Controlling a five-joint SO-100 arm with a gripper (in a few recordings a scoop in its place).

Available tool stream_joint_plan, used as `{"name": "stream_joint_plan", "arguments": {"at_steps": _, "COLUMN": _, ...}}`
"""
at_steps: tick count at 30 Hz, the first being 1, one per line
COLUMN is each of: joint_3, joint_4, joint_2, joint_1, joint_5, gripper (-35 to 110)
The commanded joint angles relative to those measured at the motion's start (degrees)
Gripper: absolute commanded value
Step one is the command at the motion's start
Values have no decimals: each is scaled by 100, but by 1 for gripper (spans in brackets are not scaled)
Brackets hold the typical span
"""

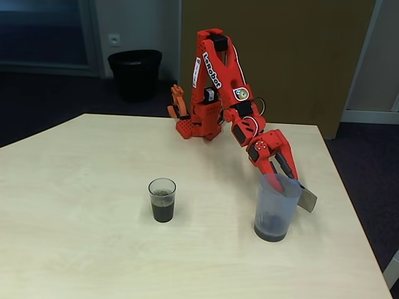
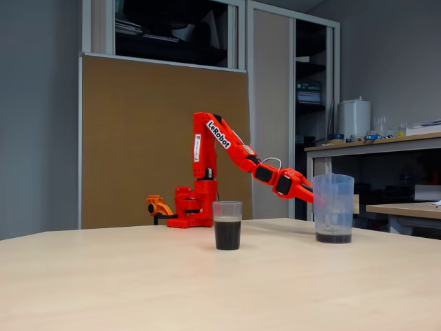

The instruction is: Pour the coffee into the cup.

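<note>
The cup, a small clear tumbler, stands upright mid-table and is over half full of dark coffee. To its right in both fixed views stands a larger bluish translucent jug, upright on the table. Only a thin dark layer of coffee lies at its bottom. My orange gripper reaches down to the jug's back rim by its handle. The fingers sit part open there, on the jug.
The arm's base stands at the table's far edge. The table's right edge runs close beside the jug. A black bin sits on the floor behind, and a brown board backs the scene.
</note>
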Motion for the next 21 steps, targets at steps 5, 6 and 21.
{"name": "stream_joint_plan", "arguments": {"at_steps": 5, "joint_3": 483, "joint_4": -26, "joint_2": 844, "joint_1": -26, "joint_5": 185, "gripper": 12}}
{"name": "stream_joint_plan", "arguments": {"at_steps": 6, "joint_3": 571, "joint_4": 18, "joint_2": 967, "joint_1": -35, "joint_5": 176, "gripper": 12}}
{"name": "stream_joint_plan", "arguments": {"at_steps": 21, "joint_3": 2408, "joint_4": 800, "joint_2": 3691, "joint_1": 26, "joint_5": -378, "gripper": 7}}
